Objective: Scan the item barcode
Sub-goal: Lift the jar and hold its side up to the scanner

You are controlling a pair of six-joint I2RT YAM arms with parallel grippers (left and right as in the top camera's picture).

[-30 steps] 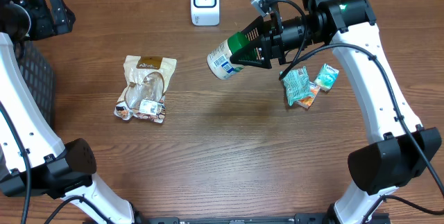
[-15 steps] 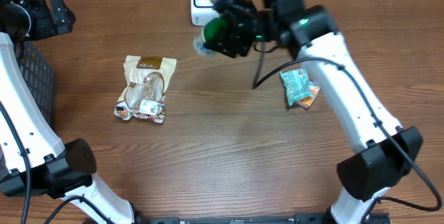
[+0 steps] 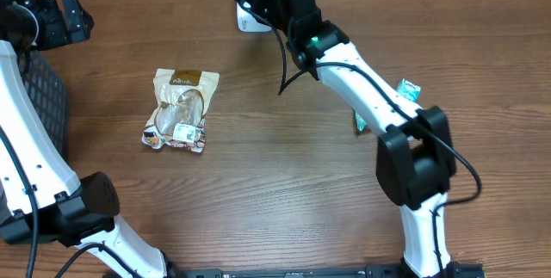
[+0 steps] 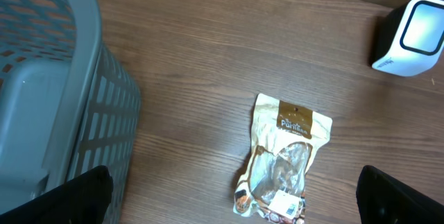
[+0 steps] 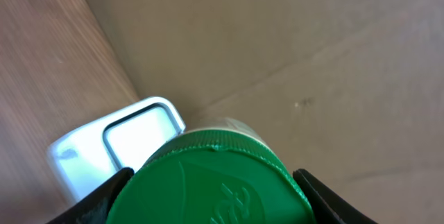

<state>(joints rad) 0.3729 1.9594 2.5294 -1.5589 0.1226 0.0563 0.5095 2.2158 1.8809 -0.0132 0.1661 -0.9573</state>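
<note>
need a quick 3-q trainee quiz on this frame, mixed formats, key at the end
1. True or false: the snack bag lies inside the grey basket.
2. The right gripper holds in its jaws: A) the snack bag B) a green-capped bottle C) nothing.
3. Short answer: which device is the bottle held up to?
Key: 1 false, it lies on the table. 2 B. 3 the white scanner.

One scanner (image 4: 409, 33), one bottle (image 5: 215, 182), one pouch (image 3: 178, 108), one basket (image 4: 48, 92) and two teal packets (image 3: 407, 91) are showing on camera.
</note>
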